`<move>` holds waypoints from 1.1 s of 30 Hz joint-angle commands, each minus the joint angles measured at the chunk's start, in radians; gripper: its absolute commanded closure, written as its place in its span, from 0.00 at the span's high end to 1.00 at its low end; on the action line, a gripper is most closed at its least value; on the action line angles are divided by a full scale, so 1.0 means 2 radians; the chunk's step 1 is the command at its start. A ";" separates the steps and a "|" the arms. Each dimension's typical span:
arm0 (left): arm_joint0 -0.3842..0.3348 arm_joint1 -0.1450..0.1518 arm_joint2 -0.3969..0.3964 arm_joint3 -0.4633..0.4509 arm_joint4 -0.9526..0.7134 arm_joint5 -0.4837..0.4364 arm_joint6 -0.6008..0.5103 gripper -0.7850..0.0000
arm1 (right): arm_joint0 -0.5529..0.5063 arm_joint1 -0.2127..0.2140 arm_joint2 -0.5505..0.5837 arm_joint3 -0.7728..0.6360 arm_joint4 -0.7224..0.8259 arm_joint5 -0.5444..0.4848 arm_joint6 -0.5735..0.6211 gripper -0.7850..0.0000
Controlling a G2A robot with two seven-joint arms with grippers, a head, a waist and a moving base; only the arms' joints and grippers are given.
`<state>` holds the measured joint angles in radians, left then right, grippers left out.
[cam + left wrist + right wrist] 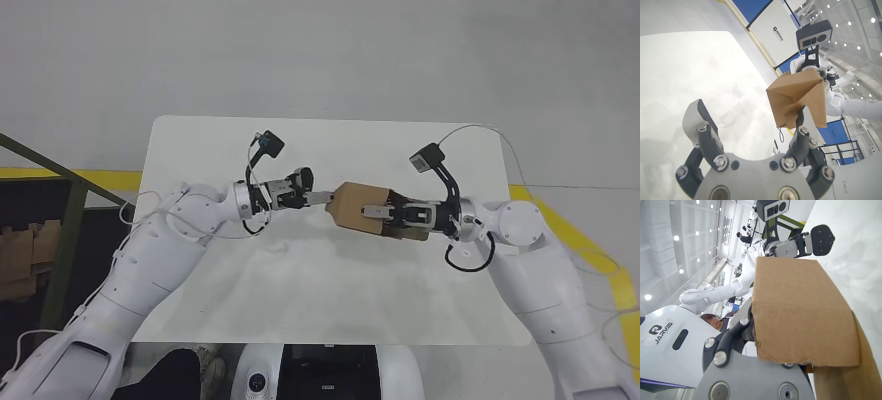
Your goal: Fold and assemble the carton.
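The right gripper point(379, 212) is pinching one wall of the carton point(356, 203), holding it over the middle of the table point(300, 290). The left gripper point(751, 108) is waiting at the carton's other end with its fingers spread wide. One fingertip point(802, 113) is touching the folded end, and the other is hanging well apart from it.
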<state>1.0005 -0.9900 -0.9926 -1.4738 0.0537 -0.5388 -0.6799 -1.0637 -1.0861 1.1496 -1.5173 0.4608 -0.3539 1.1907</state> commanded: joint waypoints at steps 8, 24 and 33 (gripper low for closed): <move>-0.015 -0.009 0.019 0.014 -0.004 -0.001 -0.011 1.00 | -0.002 0.000 -0.001 -0.008 0.012 -0.002 0.007 0.00; -0.035 -0.022 0.041 0.033 -0.040 -0.011 -0.044 1.00 | -0.002 -0.001 -0.008 -0.006 0.030 -0.006 0.010 0.00; -0.042 -0.027 0.045 0.038 -0.059 -0.015 -0.058 1.00 | 0.000 -0.002 -0.011 -0.002 0.036 -0.008 0.010 0.00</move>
<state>0.9180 -1.0432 -0.9028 -1.3973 -0.0642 -0.5677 -0.7952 -1.0636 -1.0895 1.1288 -1.5219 0.5307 -0.3700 1.2105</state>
